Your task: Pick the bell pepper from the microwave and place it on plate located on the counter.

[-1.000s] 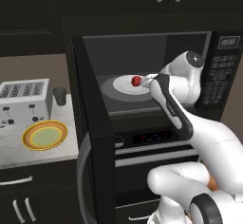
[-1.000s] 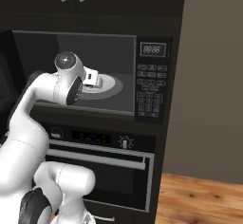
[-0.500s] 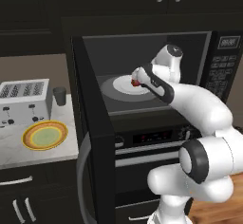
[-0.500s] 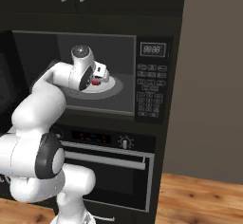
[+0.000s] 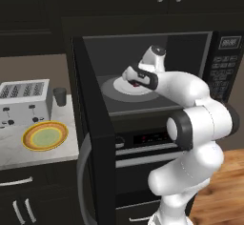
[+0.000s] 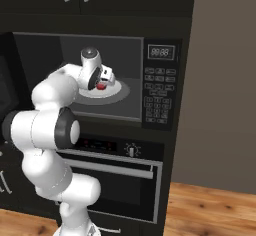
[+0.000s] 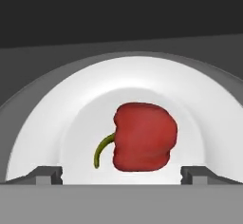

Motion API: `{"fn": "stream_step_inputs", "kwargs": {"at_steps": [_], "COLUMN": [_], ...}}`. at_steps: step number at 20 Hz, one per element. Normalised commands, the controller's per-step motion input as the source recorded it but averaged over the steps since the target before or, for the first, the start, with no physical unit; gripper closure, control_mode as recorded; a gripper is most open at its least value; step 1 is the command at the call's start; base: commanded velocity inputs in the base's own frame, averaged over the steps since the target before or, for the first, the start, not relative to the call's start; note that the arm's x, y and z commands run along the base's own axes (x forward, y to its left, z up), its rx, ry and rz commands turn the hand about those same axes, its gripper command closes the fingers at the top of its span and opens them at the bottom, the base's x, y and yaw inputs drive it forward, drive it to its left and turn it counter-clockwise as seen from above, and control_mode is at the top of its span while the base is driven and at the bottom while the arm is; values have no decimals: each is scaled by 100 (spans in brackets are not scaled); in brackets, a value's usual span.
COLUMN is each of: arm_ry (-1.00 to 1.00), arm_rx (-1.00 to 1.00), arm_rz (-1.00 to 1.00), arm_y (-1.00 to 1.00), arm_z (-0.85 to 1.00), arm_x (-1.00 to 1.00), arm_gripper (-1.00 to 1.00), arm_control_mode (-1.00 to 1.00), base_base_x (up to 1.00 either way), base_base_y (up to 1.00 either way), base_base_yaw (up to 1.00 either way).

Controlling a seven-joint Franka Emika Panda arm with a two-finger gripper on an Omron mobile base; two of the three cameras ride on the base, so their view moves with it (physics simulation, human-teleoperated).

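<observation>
Inside microwave: small lumpy red bell pepper (image 7: 142,137) on plain white round plate (image 7: 209,118), stem at 8 o'clock.
Claw (image 7: 121,174): fingers spread wide, flanking pepper.
Display: digits unreadable.

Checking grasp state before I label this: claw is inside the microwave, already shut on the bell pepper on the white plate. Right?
Not quite. The claw is inside the microwave over the bell pepper on the white plate, but it is open, not shut on it. The hand view shows both fingertips standing wide of the pepper.
</observation>
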Motion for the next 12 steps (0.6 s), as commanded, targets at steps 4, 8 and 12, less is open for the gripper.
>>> {"fn": "stream_step_inputs", "kwargs": {"at_steps": [4,8,12], "arm_ry": [0,0,0], "arm_rx": [0,0,0], "arm_rz": [0,0,0], "arm_y": [-2,-2,0], "arm_z": [0,-20,-39], "arm_x": [51,24,2], "arm_gripper": [-100,-100,-100], "arm_control_mode": [-100,-100,-100], "base_base_x": [0,0,0], "base_base_y": [0,0,0], "base_base_yaw": [0,0,0]}}
